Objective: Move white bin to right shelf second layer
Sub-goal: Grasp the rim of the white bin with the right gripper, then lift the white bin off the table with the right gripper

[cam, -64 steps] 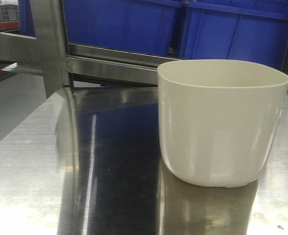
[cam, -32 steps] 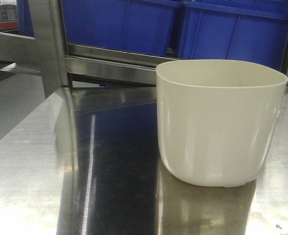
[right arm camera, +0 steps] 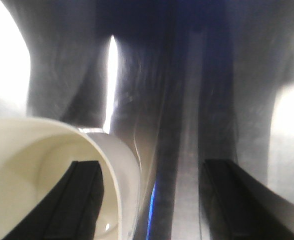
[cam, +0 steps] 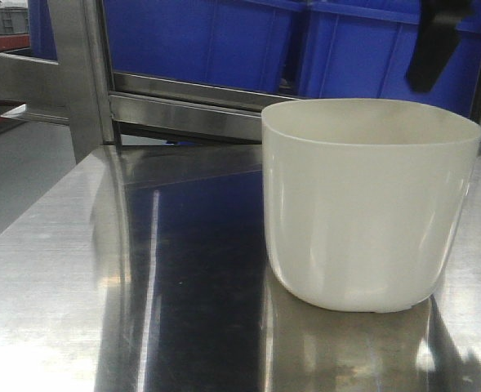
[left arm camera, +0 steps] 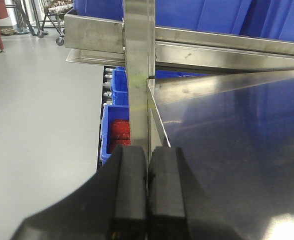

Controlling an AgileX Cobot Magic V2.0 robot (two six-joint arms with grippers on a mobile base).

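The white bin [cam: 369, 204] stands upright on the steel table top [cam: 77, 278], right of centre. My right gripper [cam: 433, 45] hangs above the bin's far right rim, in front of a blue crate. In the right wrist view it [right arm camera: 151, 165] is open and looks down: one finger [right arm camera: 82, 195] is over the bin's inside, the other [right arm camera: 226, 195] is outside over the table, and the bin's wall [right arm camera: 124, 170] lies between them, untouched. My left gripper [left arm camera: 147, 150] is shut and empty at the table's left edge. The shelf layer's roller tracks do not show.
Steel rack crossbars [cam: 183, 102] run behind the table and carry big blue crates [cam: 199, 37]. A steel upright post [cam: 81, 73] stands at the back left, also seen in the left wrist view [left arm camera: 139, 65]. Small blue bins [left arm camera: 118, 125] sit below on the floor side.
My right gripper has come into the front view at the top right above the bin, and its shadow now falls on the table by the bin's lower right. The bin stays put.
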